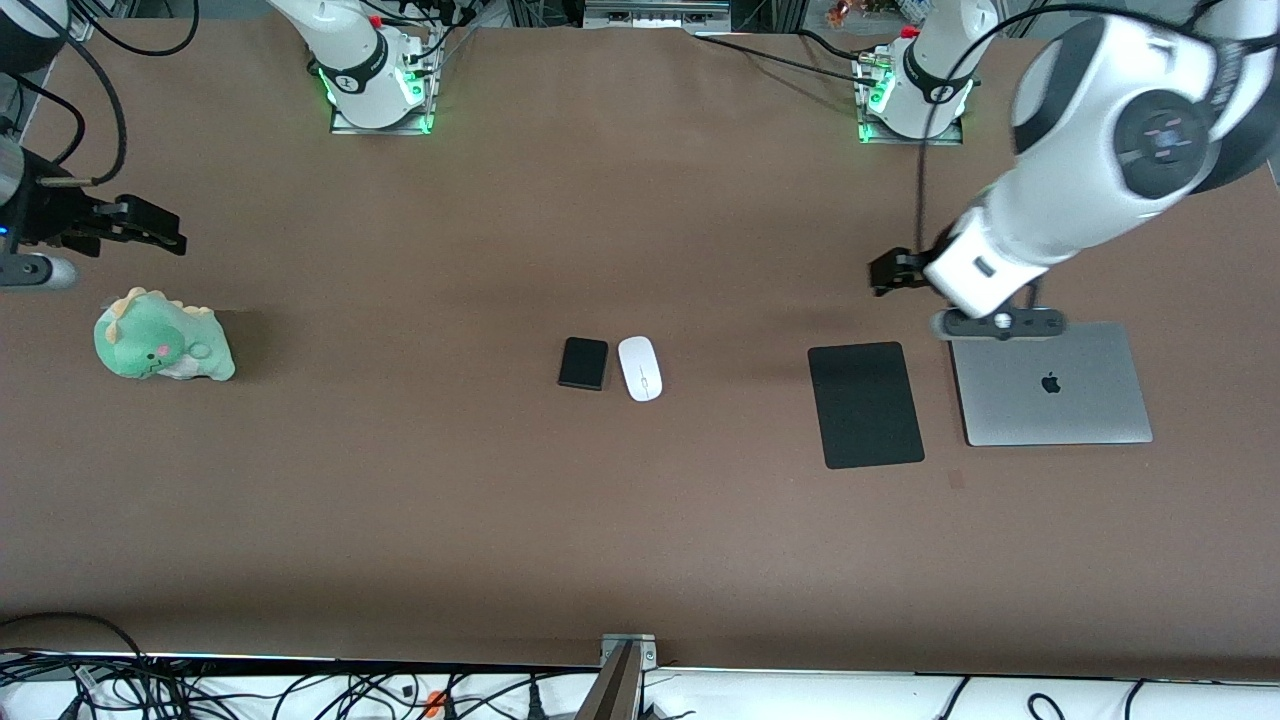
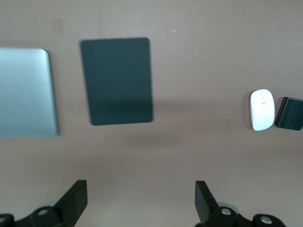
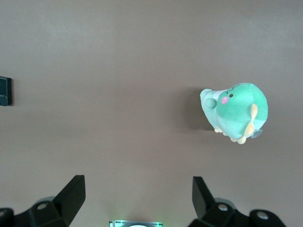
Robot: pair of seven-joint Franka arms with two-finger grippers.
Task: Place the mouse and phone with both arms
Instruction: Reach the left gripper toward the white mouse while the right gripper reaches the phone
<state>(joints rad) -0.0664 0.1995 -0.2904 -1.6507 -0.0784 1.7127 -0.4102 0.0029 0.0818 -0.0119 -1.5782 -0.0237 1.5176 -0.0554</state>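
Observation:
The white oval mouse lies mid-table, side by side with the small black phone; the phone is toward the right arm's end. Both show in the left wrist view, the mouse and the phone. The phone's edge shows in the right wrist view. My left gripper hangs open and empty over bare table just past the mouse pad's farther edge, and also shows in its wrist view. My right gripper hangs open and empty over bare table close to the plush, seen also in its wrist view.
A flat black mouse pad and a closed silver laptop lie toward the left arm's end. A green plush dinosaur sits toward the right arm's end. The arm bases stand along the table's farther edge.

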